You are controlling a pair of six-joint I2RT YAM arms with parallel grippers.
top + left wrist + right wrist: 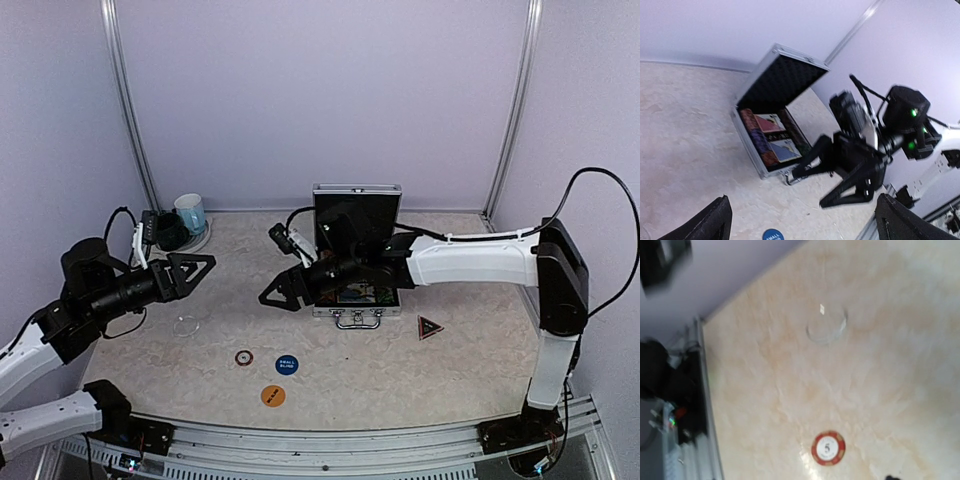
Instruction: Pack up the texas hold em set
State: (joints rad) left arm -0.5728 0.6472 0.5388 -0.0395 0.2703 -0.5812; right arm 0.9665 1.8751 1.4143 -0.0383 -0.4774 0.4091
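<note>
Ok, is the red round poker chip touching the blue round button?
Apart. The top view shows the red poker chip and the blue round button lying side by side with bare table between them.

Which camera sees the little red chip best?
The right wrist view: the red chip is big enough to read its 5. The top external view shows the chip only as a tiny ring. The left wrist view misses it.
</note>
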